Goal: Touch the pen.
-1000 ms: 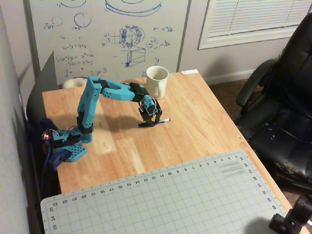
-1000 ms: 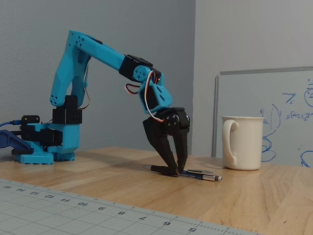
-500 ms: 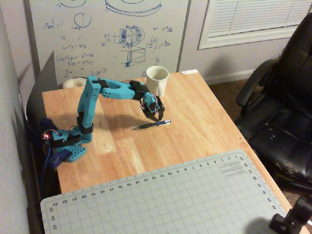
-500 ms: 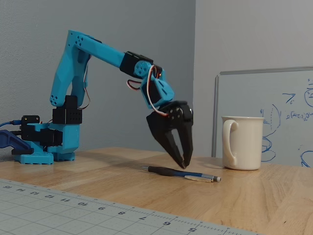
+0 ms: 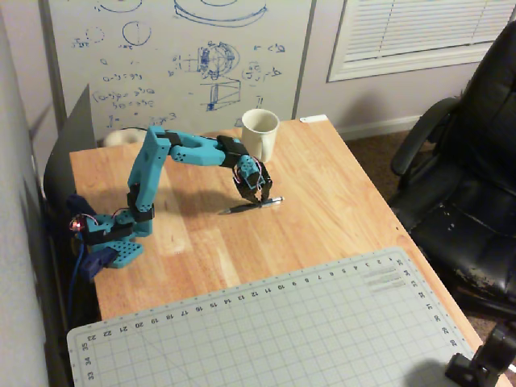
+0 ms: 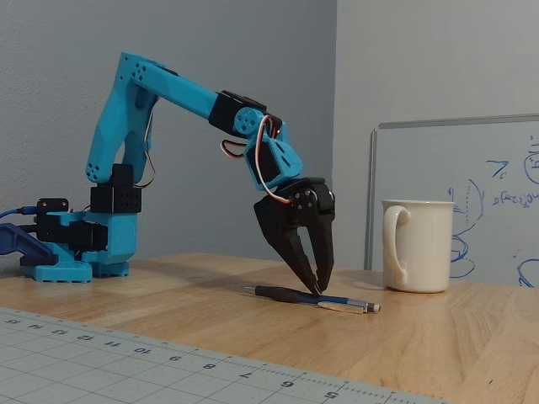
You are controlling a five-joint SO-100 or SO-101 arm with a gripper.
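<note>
The pen lies flat on the wooden surface, between the arm's base and the white mug, its silvery tip toward the mug in the fixed view. The gripper hangs just above the pen's middle, jaws slightly parted and holding nothing; in the overhead view the gripper sits over the pen.

A careless descent could likely roll or skid the thin pen aside, since a fingertip landing off-centre would push it. Swinging toward the mug might knock it.

A second ago the fingertips rested on the pen; half a second ago they were raised, and now they sit slightly lower again.
</note>
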